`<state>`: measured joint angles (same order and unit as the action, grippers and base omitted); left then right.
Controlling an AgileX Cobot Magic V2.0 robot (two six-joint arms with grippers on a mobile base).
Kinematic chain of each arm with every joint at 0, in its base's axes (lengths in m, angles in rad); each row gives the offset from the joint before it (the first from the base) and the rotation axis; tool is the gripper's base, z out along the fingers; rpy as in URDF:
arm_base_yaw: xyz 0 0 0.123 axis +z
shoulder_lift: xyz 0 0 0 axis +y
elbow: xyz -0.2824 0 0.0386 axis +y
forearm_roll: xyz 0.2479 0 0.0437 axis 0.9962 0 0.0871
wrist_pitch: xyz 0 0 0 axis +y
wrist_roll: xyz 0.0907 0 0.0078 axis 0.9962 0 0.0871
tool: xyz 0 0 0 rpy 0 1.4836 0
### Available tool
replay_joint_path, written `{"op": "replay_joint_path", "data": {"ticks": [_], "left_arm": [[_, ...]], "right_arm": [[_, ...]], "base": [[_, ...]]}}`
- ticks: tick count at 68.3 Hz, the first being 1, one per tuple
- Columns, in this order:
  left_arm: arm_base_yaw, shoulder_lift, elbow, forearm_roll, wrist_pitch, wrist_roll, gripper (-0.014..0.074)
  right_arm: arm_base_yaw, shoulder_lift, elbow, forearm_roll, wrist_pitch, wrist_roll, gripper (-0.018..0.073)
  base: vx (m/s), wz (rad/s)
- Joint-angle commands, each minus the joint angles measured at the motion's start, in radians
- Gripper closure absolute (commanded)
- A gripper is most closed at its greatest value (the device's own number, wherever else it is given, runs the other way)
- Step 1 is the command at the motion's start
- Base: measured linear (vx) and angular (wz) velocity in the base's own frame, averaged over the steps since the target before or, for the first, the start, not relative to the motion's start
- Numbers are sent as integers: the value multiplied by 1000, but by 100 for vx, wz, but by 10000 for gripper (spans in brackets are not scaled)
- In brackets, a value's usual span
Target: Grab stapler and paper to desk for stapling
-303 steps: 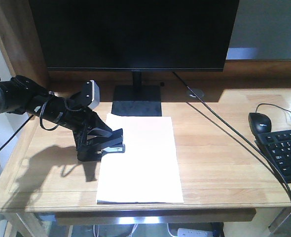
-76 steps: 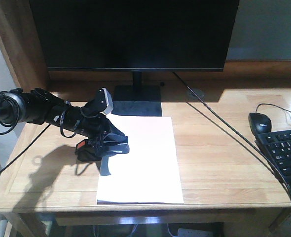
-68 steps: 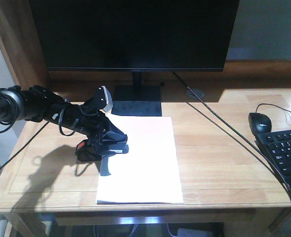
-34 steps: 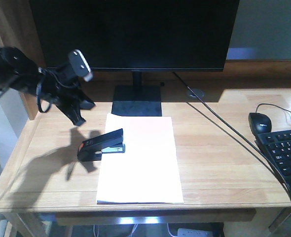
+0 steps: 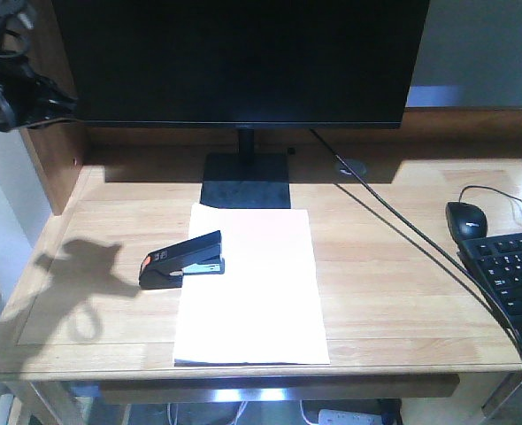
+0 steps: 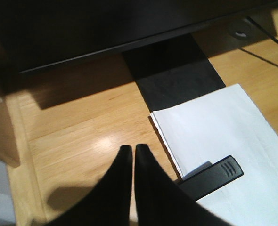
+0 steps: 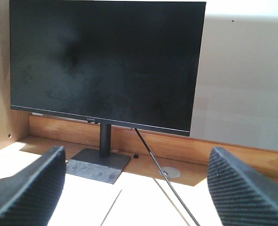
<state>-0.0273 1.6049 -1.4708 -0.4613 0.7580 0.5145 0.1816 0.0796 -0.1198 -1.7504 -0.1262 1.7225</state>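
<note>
Left gripper hangs clenched and empty above the worktop, near the monitor; right gripper gapes wide, empty. Stapler lies with its nose on the paper's left edge, before the monitor.

A large black flat monitor on a square black base stands just right of the left end effector. Farther right lie a thin black cable, a black computer mouse and a black keyboard.
</note>
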Motion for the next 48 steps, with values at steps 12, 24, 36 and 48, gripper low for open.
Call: {"op": "replay_joint_path", "data": {"ticks": [12,24,36,48], "left_arm": [[62,-194,64,89,-89,-229,603],[61,-399,271,116,-234,-250,603],[61,-623,505,117,-381,-247,603],[61,-823,695,117,-453,-233,603]], "right_arm": [[-6,13,-26,-42,22,-1,-33],[-6,13,-26,-42,22,-1,-33],[-6,13,-26,-42,22,-1,-33],[-6,13,-26,-42,22,-1,-33]], "base": [[0,0],[0,0],[0,0],[0,0]]}}
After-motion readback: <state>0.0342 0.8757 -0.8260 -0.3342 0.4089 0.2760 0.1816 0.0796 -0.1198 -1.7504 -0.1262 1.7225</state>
